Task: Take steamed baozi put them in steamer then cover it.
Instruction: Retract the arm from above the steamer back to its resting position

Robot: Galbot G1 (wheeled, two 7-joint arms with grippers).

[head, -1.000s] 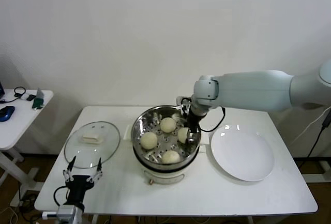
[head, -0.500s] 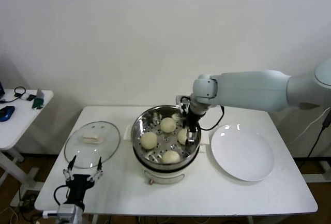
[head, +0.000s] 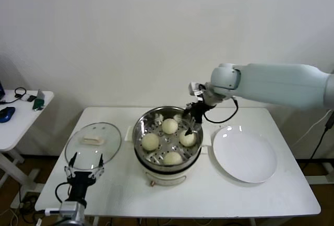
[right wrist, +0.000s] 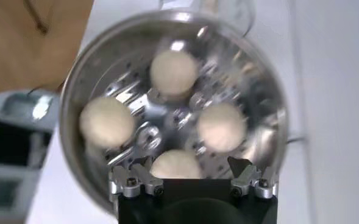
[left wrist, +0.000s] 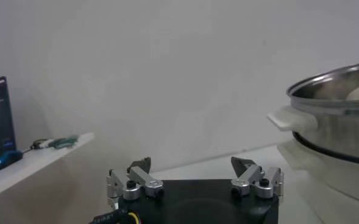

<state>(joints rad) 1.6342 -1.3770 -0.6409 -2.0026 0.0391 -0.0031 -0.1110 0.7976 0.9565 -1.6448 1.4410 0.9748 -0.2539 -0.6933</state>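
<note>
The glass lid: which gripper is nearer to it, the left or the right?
Left. The left gripper hovers open just in front of the lid, while the right gripper is open above the steamer, farther away.

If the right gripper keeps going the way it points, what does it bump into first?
Probably a steamed baozi. The right gripper, fingers open, points down into the steamer over the four buns. That one lies nearest its line, though depth is hard to judge.
</note>
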